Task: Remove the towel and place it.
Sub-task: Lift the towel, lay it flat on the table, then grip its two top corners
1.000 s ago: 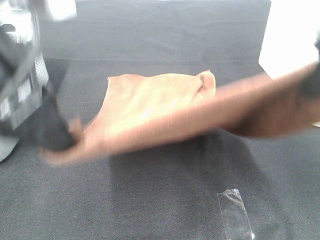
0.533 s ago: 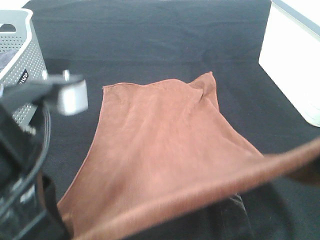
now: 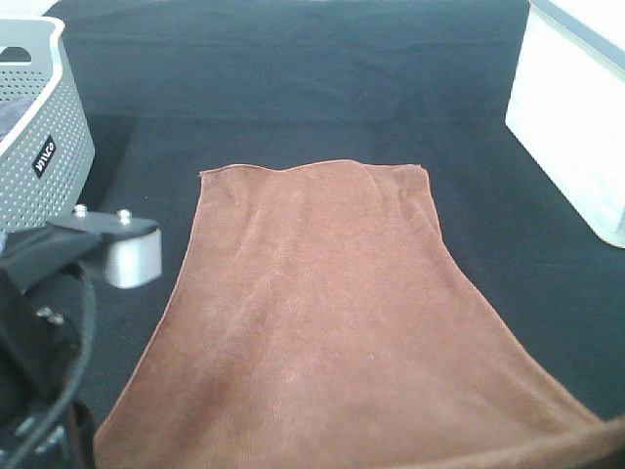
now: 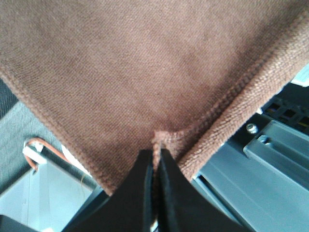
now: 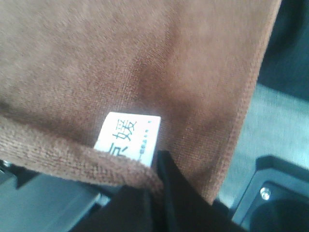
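Note:
The brown towel (image 3: 322,313) lies spread lengthwise on the black table covering (image 3: 293,78), its far edge flat and its near end running out of the bottom of the exterior view. In the left wrist view my left gripper (image 4: 157,162) is shut on one near corner of the towel (image 4: 145,63). In the right wrist view my right gripper (image 5: 153,180) is shut on the other near corner of the towel (image 5: 120,53), beside its white tag (image 5: 128,136). Both near corners are held slightly up. Only the left arm (image 3: 59,293) shows in the exterior view.
A grey perforated basket (image 3: 44,117) stands at the far left with something dark inside. A white box (image 3: 576,117) stands at the far right edge. Bare black covering lies beyond the towel's far edge and along both its sides.
The towel was stretched in the air between both grippers. It has come down and been drawn toward the near edge; its far part now lies flat, and the folded far right corner has straightened.

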